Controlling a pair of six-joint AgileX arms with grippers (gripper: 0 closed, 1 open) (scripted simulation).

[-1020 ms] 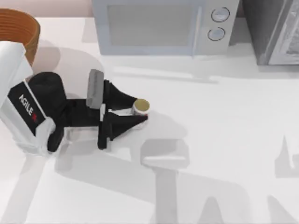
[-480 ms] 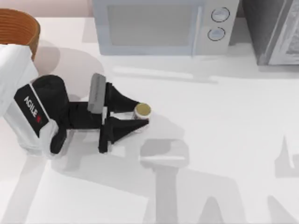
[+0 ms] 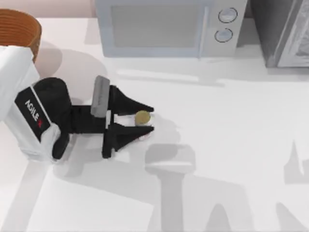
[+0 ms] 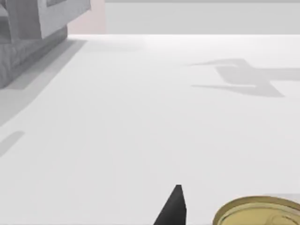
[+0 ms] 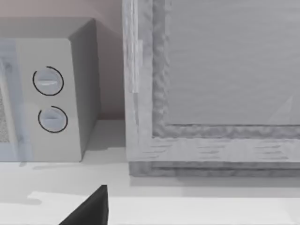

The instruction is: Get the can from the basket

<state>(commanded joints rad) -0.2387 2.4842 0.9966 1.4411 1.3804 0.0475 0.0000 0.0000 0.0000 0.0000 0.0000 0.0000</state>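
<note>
From above, my left gripper (image 3: 145,119) lies low over the white table (image 3: 231,145), its two black fingers spread apart with the can (image 3: 142,118) standing between them. The can's dull gold top sits near the fingertips, close to the finger nearer the microwave (image 3: 169,26), with a sliver of table showing on the other side; I cannot tell whether either finger touches it. The can is out on the open table, well apart from the basket (image 3: 21,29), which stands at the far left corner, behind the left arm's white casing. The microwave runs along the back edge, and a grey textured cabinet (image 3: 285,34) stands to its right.

From my left wrist, one black fingertip (image 4: 173,206) pokes up at the lower edge, and the can (image 4: 258,213) shows its gold rimmed lid just beside it. Bare table stretches beyond the jaws.

From my right wrist, a single dark fingertip (image 5: 91,208) juts in low; I cannot tell how those jaws stand. Ahead of them are the microwave's two knobs (image 5: 49,101) and the grey cabinet's front (image 5: 225,84).
</note>
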